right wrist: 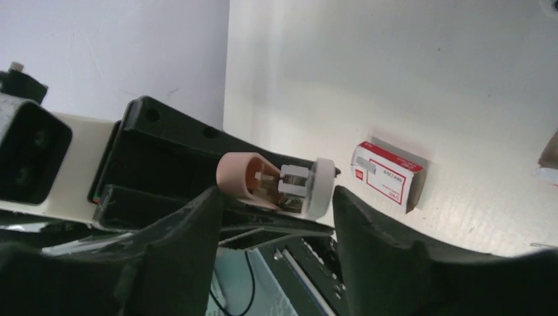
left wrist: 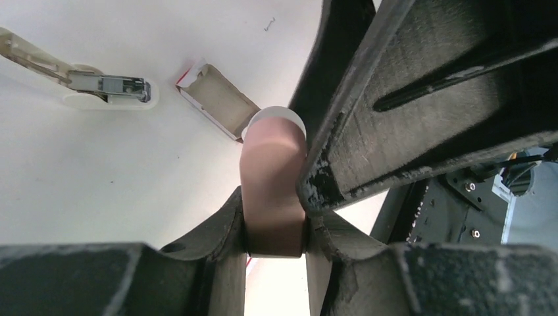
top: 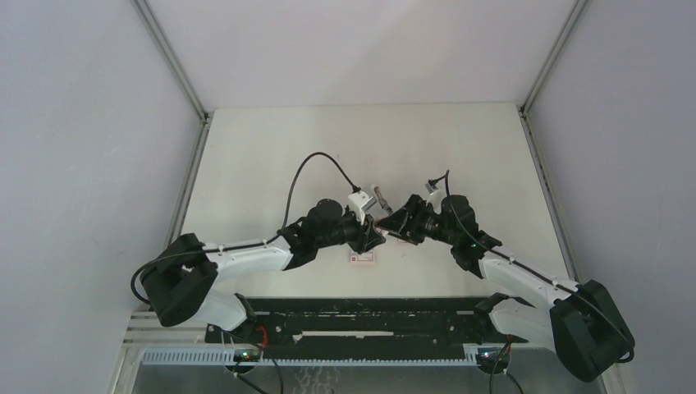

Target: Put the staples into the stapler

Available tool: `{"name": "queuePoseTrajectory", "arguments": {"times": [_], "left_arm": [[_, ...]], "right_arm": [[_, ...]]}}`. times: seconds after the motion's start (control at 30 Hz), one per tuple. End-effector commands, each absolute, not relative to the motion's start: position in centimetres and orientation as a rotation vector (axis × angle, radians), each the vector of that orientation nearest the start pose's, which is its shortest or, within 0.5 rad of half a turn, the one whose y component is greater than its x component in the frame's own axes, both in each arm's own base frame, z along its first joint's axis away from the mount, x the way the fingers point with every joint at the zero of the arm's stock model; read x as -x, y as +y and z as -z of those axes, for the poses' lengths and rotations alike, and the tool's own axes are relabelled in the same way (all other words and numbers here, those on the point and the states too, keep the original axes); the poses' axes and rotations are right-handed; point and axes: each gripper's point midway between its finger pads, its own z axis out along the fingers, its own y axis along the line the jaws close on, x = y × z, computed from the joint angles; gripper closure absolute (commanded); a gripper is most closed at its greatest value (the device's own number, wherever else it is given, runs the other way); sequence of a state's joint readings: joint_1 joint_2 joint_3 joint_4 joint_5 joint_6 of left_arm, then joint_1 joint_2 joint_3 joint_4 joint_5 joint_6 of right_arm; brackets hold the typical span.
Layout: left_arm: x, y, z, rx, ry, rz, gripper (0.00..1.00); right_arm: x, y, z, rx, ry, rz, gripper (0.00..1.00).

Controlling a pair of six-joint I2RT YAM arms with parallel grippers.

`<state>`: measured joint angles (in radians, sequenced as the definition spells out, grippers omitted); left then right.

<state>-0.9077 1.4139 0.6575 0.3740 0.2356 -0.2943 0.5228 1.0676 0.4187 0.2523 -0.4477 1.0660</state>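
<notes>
The stapler (left wrist: 273, 178), pink on top and white beneath, is clamped between my left gripper's (left wrist: 275, 220) fingers. In the right wrist view its front end (right wrist: 276, 181) shows a metal channel between the pink and white parts. My right gripper (right wrist: 276, 207) is open, with a finger close on either side of that front end. In the top view both grippers, left (top: 374, 234) and right (top: 392, 223), meet at the table's middle and hide the stapler. No grey-tan block of staples shows in any view.
A small white box with a red label (right wrist: 388, 174) lies on the table below the grippers (top: 364, 258). An opened cardboard box (left wrist: 217, 99) with a tan inside lies beyond the stapler. A white-based metal channel piece (left wrist: 112, 87) lies further off.
</notes>
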Motion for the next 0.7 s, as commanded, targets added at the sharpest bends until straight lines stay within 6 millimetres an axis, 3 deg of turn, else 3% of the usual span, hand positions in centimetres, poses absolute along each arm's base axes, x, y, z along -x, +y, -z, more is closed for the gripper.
{"name": "queuePoseTrajectory", "arguments": {"times": [0.0, 0.07, 0.2, 0.4, 0.67], "left_arm": [[-20.9, -36.2, -13.9, -0.823, 1.858, 1.015, 0.99], [-20.9, -36.3, -14.1, -0.827, 1.85, 1.019, 0.99], [-20.7, -36.6, -14.6, -0.835, 1.837, 1.034, 0.99], [-20.5, -36.9, -14.8, -0.81, 1.848, 1.036, 0.99], [-21.1, -37.3, -15.1, -0.75, 1.86, 1.029, 0.99]], "right_arm": [[-22.4, 26.0, -16.9, -0.18, 2.143, -1.472, 0.3], [-22.3, 26.1, -16.7, -0.175, 2.153, -1.47, 0.24], [-22.8, 26.1, -16.1, -0.208, 2.162, -1.439, 0.22], [-24.3, 26.0, -16.1, -0.294, 2.137, -1.376, 0.27], [-24.3, 27.2, -16.0, -0.301, 2.154, -1.345, 0.32]]}}
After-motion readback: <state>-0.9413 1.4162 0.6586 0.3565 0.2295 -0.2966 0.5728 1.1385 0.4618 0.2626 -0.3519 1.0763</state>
